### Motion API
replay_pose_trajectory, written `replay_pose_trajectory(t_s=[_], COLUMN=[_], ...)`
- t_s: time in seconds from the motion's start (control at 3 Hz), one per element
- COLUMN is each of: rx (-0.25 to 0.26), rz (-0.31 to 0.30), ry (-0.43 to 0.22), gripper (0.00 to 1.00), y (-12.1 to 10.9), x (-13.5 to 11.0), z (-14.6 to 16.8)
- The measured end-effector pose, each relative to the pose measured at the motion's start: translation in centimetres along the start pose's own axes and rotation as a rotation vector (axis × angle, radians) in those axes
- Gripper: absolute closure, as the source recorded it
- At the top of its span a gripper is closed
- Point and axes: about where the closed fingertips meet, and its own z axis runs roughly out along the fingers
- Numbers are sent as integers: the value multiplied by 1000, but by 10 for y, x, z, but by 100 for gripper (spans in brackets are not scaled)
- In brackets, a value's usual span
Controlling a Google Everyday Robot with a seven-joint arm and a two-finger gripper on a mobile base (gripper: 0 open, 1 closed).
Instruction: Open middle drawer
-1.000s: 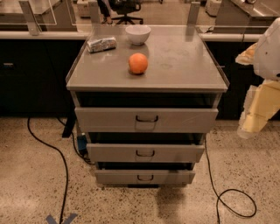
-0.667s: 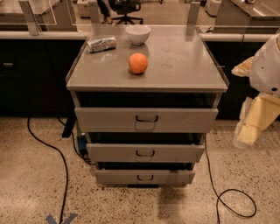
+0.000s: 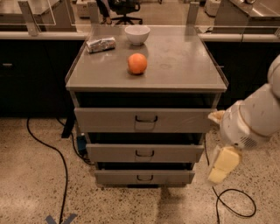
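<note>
At right of the cabinet (image 3: 146, 83), camera view: gripper (image 3: 218, 174), one, pale yellow, hanging below the white arm (image 3: 253, 118). It now sits lower and further left than a moment ago, level with the middle drawer (image 3: 175, 154) and just beside that drawer's right end, not touching it. It is open.

Drawers, three, stacked, positions unchanged:
- top drawer (image 3: 105, 120), tallest front;
- middle drawer, between the other two, dark loop handle (image 3: 141, 153) at centre, with a dark gap above its front; it appears shut or nearly so;
- bottom drawer (image 3: 113, 177), narrowest.

Cabinet top, items unmoved:
- orange (image 3: 137, 63), one, near centre;
- white bowl (image 3: 137, 35), one, at the back;
- foil packet (image 3: 101, 44), one, back left.

Floor: black cables, two, one at left (image 3: 61, 157) and one looped at right (image 3: 236, 203).

Hidden or cut off: all drawer interiors; the arm, cropped by the right edge; an office chair (image 3: 126, 9) behind, cropped at the top.
</note>
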Motion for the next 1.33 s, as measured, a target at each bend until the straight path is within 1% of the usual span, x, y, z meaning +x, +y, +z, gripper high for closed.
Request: replay_pose_trajectory(t_s=[0.33,0.67,1.0,1.33], rx=[-38,-71,-97,-96], rz=[39,67,116,116], ry=[-8,-18,-49,-49], gripper=[0,0,0,0], y=[13,18,24,24], x=[14,21,27,27], z=[67,117,150,150])
